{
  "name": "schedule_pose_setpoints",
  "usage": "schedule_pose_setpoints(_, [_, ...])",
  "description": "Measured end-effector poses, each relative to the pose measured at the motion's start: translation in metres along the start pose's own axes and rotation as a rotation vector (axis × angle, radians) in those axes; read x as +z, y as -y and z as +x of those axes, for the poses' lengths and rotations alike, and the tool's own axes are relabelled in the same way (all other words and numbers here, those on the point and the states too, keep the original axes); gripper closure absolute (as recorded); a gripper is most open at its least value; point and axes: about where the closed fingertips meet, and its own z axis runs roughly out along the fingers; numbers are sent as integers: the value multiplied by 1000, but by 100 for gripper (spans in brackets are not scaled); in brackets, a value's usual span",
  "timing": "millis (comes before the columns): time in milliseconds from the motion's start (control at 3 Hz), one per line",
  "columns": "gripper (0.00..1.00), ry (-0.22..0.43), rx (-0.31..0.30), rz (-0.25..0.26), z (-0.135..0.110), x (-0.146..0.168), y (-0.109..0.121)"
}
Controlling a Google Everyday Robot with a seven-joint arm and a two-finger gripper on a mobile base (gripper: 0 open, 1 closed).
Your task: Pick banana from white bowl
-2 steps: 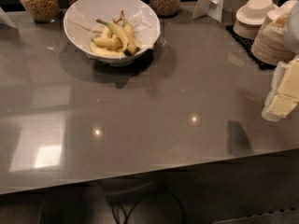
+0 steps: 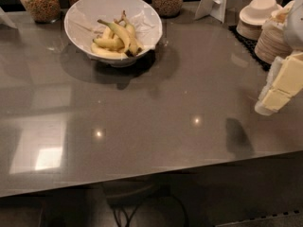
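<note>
The end effector, grip state impossible to tell, is hanging over the worktop's right edge, well apart from the ungrasped banana lying in the bowl.

Blocky cream-yellow pincer at right edge, pale grey arm

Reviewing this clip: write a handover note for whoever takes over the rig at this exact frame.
Gripper: at the right edge of view, above the glossy grey table, far from the bowl.
Long, curved, bruised yellow banana: lies on shorter bananas inside the wide, glossy white bowl, left of centre on the table.
Done: nothing; banana not yet picked.
Left: reach to the bowl, grasp the banana, lift it out.
</note>
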Motion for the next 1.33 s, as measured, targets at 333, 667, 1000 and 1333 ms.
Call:
schedule_pose_setpoints(333, [0,110,66,30,-16,11,18])
schedule_pose_setpoints(667, [0,198,124,43,-42,28,42])
schedule_pose_setpoints(1000, [0,249,146,33,-74,46,61])
schedule_pose_setpoints(1333, [0,280,136,17,-109,62,74])
